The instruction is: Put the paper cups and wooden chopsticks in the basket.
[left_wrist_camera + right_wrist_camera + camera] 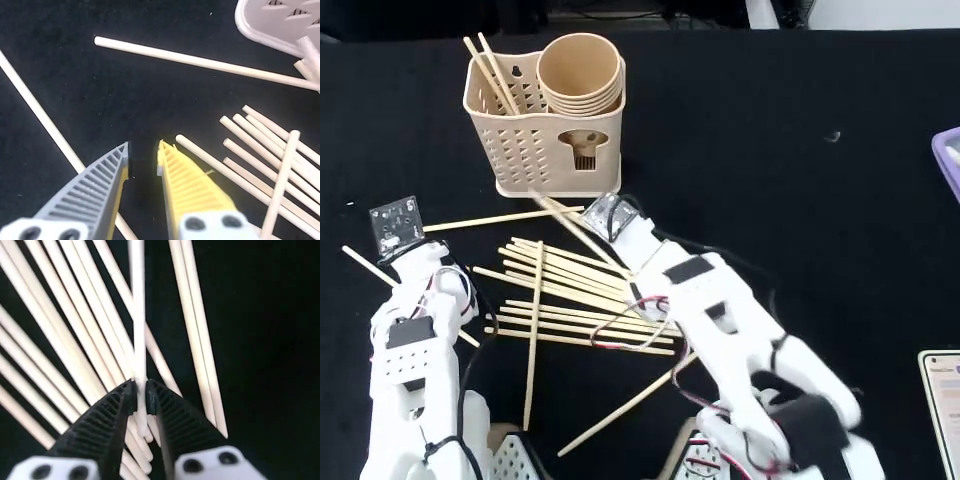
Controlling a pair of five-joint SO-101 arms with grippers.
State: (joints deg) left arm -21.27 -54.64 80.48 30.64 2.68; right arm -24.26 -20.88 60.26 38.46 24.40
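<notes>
High view: cups (580, 70), two chopsticks (488, 72) in basket (535, 150) at 11 o'clock; many remain. Right hand (141, 392) pinches one chopstick (137, 315), left hand (142, 150) narrowly open.

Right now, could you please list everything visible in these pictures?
table: one, black.
basket: one, beige, far side, left of centre.
paper cups: one stack, tan, inside the basket.
standing chopsticks: two, pale wood, in the basket beside the cups.
loose chopsticks: many, pale wood, scattered between the arms.
purple object: one, right edge.
card: one, white, near right edge.
left gripper: one, grey-yellow, open over bare cloth.
right gripper: one, black, shut on held chopstick above the pile.
</notes>
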